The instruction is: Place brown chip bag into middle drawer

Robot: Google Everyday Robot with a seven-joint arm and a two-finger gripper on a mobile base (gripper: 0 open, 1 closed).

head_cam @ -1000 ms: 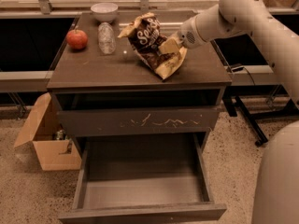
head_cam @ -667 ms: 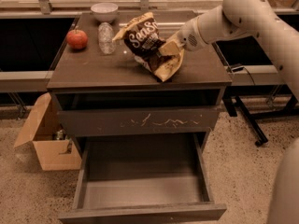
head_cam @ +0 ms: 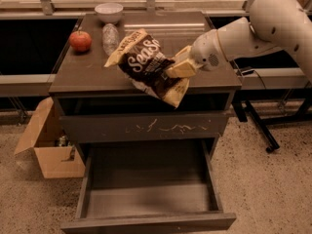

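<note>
Claw (head_cam: 171, 72): over the right-front part of the worktop (head_cam: 87, 74), closed onto the right side of the bag (head_cam: 146, 62). The cream fingers (head_cam: 183, 65) pinch the foil.

Bag: tilted, upper tan end toward the back left. The lower tan end hangs past the worktop's front edge, in front of the dark gap under it. Cannot tell whether the bag's underside touches the worktop.

Drawer (head_cam: 146, 201): pulled out at the bottom of the cabinet, below the bag, its floor bare. Between bag and drawer sits the shut scratched drawer front (head_cam: 97, 128), set back from the open drawer's front.

Around on the worktop:
- apple (head_cam: 80, 41), back left, well apart from the bag
- clear bottle (head_cam: 110, 34), just right of the apple, near the bag's upper end
- white bowl (head_cam: 108, 11), behind the bottle, at the back edge

Floor, left of the cabinet: open cardboard box (head_cam: 48, 150). The white arm (head_cam: 273, 26) comes in from the upper right.
</note>
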